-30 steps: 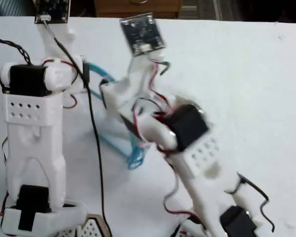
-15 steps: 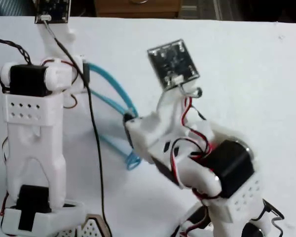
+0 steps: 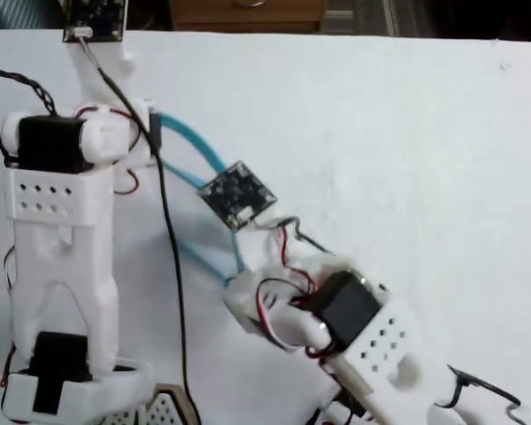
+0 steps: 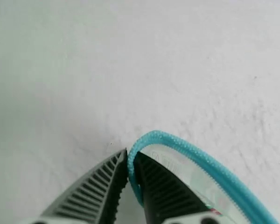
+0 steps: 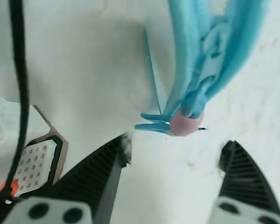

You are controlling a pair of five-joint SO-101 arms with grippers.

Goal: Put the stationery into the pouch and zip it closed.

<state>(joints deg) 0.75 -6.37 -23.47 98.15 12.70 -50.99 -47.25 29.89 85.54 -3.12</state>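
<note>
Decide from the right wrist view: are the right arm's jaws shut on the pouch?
No, the right jaws stand wide apart over the table, and the pouch lies beyond their tips.

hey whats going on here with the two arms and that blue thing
The left tool is shut on the blue rim of a clear pouch that lies on the white table. The right tool is open at the pouch's other end, just short of a small pink piece by the zipper. I cannot tell whether the zip is closed.
</note>
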